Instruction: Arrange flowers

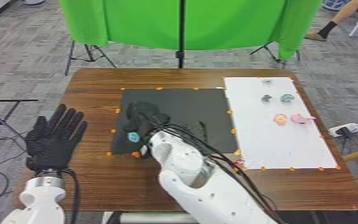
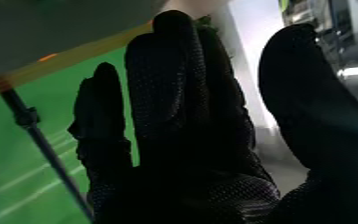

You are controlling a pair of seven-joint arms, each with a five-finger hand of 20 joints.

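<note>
"Reading the head view as a clock, twelve at the table's [image 1: 100, 185] far edge. Left hand?"

"Nine o'clock, on or over brown wood, cannot tell which, inside the left edge. Black fabric, fingers straight and spread, thumb apart. A strip of bare wood lies between it and the mat [image 1: 215, 107]."

"Left hand [image 1: 51, 142], noted. Right hand [image 1: 143, 114]?"

"Over the mat's nine o'clock side, its white, hard-shelled arm entering from between five and six. Wrist view: textured black glove, fingers extended, thumb standing well apart from them. Whether it touches the mat, I cannot tell."

"Task pieces, by hour?"

"Blue piece [image 1: 134, 136], small: mat's eight o'clock, just beside the right hand. Orange piece [image 1: 136, 154]: seven o'clock, at the mat's near edge. On the sheet [image 1: 291, 147]: small dark piece [image 1: 266, 98] and rounded, bumpy teal piece [image 1: 287, 98], between one and two; peach piece [image 1: 280, 119], roundish, and pink piece [image 1: 302, 118], irregular, side by side just past two."

"Surfaces?"

"Mat: dark, flat, square-cornered. Sheet: white, smooth, oblong, one o'clock to past three. Orange tabs along both edges. Open white lies between the pink piece and the sheet's near edge. Beyond twelve: green curtain [image 1: 229, 30], hanging cloth."
</note>
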